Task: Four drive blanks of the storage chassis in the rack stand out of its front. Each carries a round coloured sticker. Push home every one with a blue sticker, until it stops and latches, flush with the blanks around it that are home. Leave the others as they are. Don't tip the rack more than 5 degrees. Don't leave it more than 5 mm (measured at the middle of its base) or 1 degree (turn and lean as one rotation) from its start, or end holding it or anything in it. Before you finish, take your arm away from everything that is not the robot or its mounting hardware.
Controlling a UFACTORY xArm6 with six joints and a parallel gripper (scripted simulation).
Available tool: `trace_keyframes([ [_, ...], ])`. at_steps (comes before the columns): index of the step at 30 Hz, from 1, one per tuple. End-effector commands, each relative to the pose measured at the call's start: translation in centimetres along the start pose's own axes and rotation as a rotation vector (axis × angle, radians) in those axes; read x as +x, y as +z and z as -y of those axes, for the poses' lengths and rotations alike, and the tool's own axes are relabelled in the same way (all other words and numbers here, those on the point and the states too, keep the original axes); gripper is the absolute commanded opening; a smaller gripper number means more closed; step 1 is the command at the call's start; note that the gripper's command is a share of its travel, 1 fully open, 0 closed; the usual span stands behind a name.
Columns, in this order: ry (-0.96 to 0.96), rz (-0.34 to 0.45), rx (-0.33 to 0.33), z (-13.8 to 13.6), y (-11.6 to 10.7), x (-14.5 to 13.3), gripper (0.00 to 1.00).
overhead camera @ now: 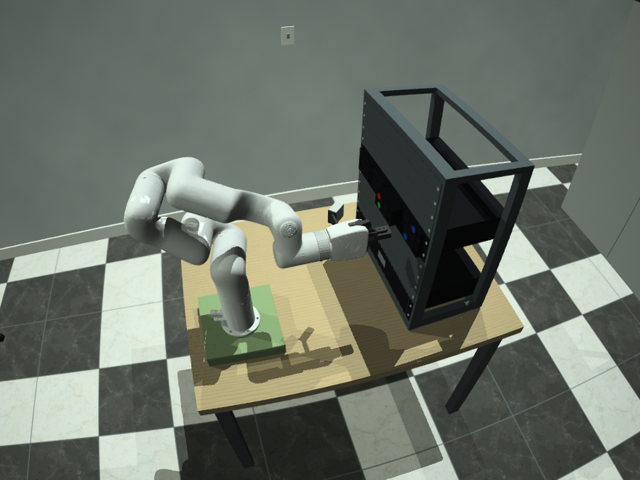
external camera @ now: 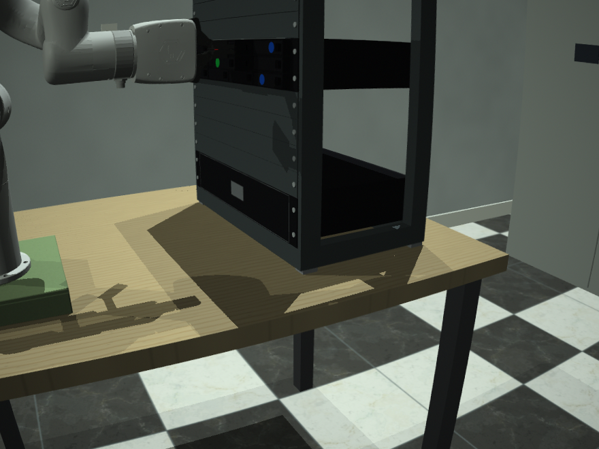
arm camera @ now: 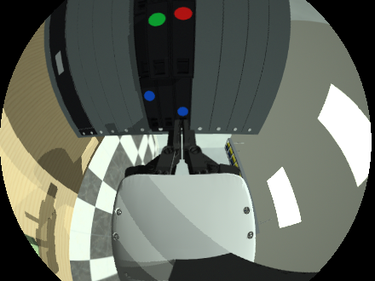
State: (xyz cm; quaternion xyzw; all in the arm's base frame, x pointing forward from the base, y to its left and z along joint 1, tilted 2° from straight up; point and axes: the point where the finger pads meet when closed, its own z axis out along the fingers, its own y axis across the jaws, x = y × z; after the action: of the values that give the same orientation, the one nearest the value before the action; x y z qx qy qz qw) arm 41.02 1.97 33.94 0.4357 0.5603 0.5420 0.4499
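The dark rack stands on the table's right half. Its black storage chassis sits in the upper middle of the front. The blanks carry a red sticker, a green sticker and two blue stickers, one above the other. My gripper is shut and empty. It points at the chassis front, its tips close before the upper blue-stickered blank. How far each blank stands out is too dark to tell.
The wooden table carries the arm's green base plate at the left. A black unit with a white label fills the rack's bottom slot. Checkered floor lies around the table.
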Motion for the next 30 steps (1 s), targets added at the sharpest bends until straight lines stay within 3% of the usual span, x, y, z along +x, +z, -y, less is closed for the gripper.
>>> trace_keyframes([
  [1, 0.0, -0.005, -0.002, -0.4, -2.4, 0.1, 0.0],
  [12, 0.0, -0.005, -0.002, -0.4, -3.1, 0.1, 0.0],
  [22, 0.0, -0.005, -0.002, -0.4, -7.5, 0.1, 0.0],
  [30, 0.0, -0.005, -0.002, -0.4, -8.3, 0.1, 0.0],
])
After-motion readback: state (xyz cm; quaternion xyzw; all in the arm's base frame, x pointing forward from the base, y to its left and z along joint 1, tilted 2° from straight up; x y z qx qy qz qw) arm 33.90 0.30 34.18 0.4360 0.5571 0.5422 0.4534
